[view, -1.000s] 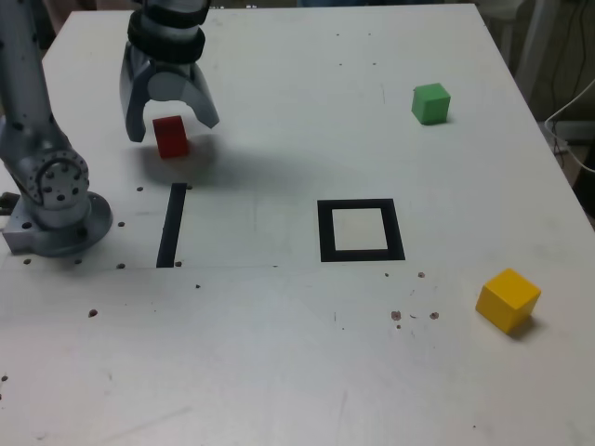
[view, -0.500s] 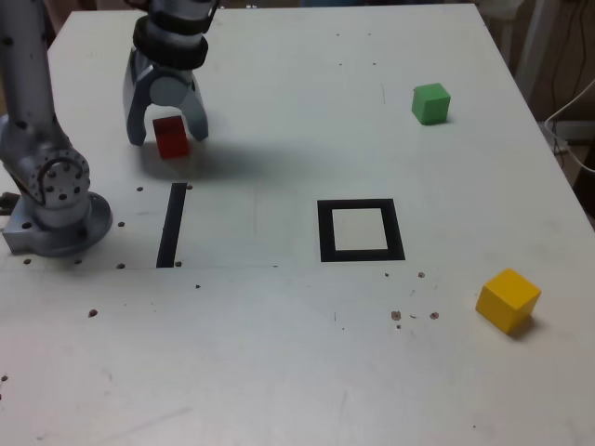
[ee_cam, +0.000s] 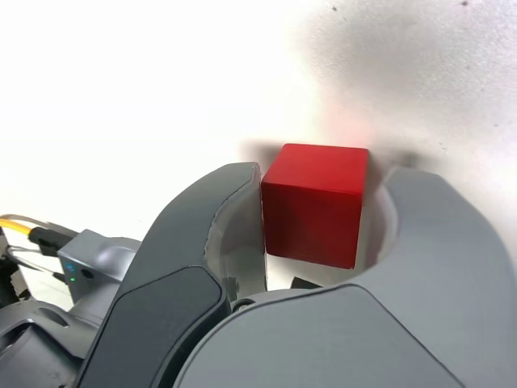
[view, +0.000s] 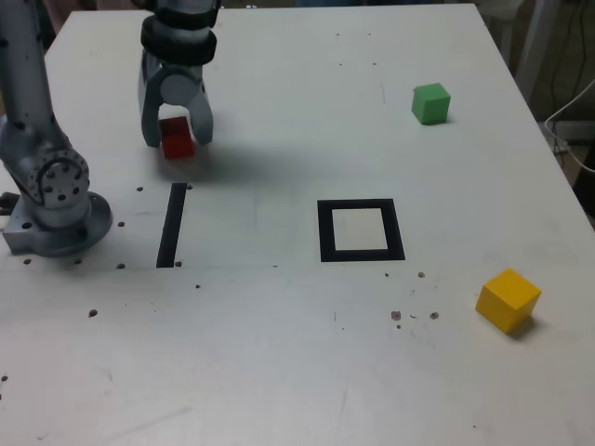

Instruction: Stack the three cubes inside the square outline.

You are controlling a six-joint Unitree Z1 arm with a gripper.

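Gripping is close: the hand (view: 177, 139) points down at the far corner on the exterior view's left of the white surface (view: 279, 353), its two curved jaws narrowed around the red cube (view: 177, 137). The wrist view shows the cube between them, touching or almost touching both; a firm hold cannot be confirmed. The square outline (view: 361, 230) lies well apart, toward the exterior view's right. The green cube (view: 430, 102) and yellow cube (view: 508, 299) sit beyond it.

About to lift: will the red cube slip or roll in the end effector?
The red cube looks rigid and flat-faced, so it probably won't roll. Its matte sides likely grip well. The end effector has curved fingers, so it might twist slightly.
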